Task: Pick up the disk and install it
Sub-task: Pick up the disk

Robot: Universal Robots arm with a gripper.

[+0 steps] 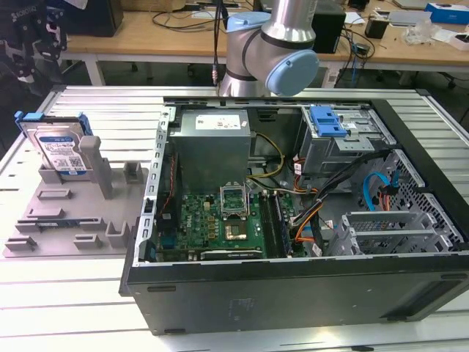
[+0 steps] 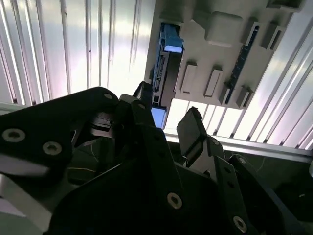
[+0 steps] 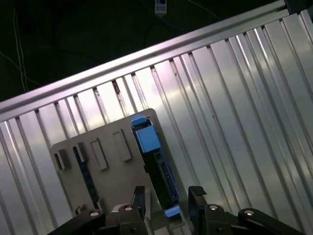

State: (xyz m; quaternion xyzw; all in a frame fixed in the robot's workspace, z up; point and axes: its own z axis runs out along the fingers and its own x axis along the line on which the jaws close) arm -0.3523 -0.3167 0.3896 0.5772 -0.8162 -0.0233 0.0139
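The disk [image 1: 60, 150] stands on edge in a slot of the grey holder tray [image 1: 66, 220] on the ribbed worktop [image 1: 110, 103], its white-and-blue barcode label facing out. Beside the tray, the open computer case [image 1: 293, 293] holds boards and cables. The pincer [image 3: 167, 192] hangs above the disk, fingers apart.

One disk [image 1: 60, 150], one grey tray [image 1: 80, 210], one computer case [image 1: 293, 293]
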